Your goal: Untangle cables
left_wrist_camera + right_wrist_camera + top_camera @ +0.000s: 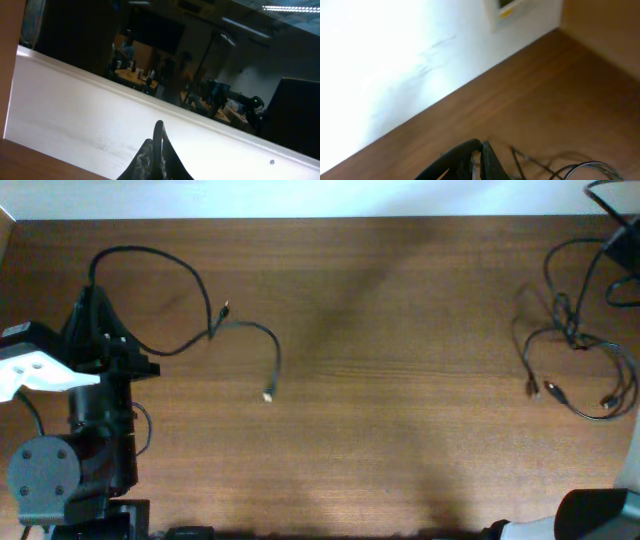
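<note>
Your left gripper [158,152], on the arm at the left edge of the overhead view, has its fingers pressed together; they pinch a cable. The looped cable [196,277] arcs beside that arm, and one end curls just right of it. Your right gripper [479,156] looks closed, near the tangled cables [572,330] at the frame's right edge.

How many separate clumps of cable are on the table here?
2. One cable is at left, held up by the left gripper; a tangled bunch sits far right. Strands inside it can't be counted.
</note>
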Controlling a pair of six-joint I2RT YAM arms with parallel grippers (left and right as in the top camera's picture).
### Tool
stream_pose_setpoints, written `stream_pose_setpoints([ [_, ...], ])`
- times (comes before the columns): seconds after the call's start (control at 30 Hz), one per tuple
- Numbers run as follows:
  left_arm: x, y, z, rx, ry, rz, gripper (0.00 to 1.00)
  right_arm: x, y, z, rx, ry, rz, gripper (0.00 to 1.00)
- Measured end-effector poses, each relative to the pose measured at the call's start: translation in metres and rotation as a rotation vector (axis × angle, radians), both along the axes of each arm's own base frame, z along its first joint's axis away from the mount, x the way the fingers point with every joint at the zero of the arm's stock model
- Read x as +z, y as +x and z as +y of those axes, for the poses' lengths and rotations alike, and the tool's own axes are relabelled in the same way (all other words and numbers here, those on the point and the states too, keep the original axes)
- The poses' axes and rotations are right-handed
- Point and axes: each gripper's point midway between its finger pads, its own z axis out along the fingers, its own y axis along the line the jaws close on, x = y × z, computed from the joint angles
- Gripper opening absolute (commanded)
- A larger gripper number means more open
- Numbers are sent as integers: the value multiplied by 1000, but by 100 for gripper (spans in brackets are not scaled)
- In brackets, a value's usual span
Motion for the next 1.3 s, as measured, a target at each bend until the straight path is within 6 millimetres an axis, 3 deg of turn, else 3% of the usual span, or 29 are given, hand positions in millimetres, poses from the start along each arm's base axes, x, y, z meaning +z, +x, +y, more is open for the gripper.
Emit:
stream_pose_setpoints([
  [0.07,0,1,-5,-26,6,1,6,1,10,29,76,11,-11,4],
  [0.13,-1,1,-7,-39,9,7,6,6,24,72,176,11,-34,4],
  [0.23,-4,5,-14,-82,16,21,6,20,39,153,351,5,-98,4],
  [0.37,-16,22,-29,-168,31,67,6,38,38,265,581,11,-186,4],
  [0.4,-19,25,-33,-188,34,78,6,45,37,284,619,12,-216,4],
  [0.43,-21,28,-36,-209,36,87,6,52,35,301,652,12,-247,31],
  [0.47,-23,29,-39,-229,39,94,6,55,34,309,668,14,-263,99],
  [0.57,-23,28,-49,-282,44,94,6,54,31,317,681,22,-257,99],
  [0.8,-25,25,-66,-386,43,99,7,2,8,313,770,-84,-28,99],
  [0.93,-25,22,-77,-459,38,102,11,1,-14,347,1007,-21,-35,99],
  [1.07,-40,15,-109,-656,92,152,12,14,-63,394,1437,43,-134,99],
  [1.17,-51,5,-137,-841,186,162,11,26,-95,410,1645,120,-212,99],
  [1.2,-53,3,-142,-880,204,161,21,29,-101,412,1680,133,-228,99],
  [1.23,-55,0,-147,-919,218,161,38,30,-106,414,1706,145,-237,99],
  [1.27,-56,-1,-150,-945,229,160,44,30,-108,414,1718,150,-239,99],
  [1.3,-57,-2,-151,-953,241,157,45,28,-109,413,1715,154,-223,99],
])
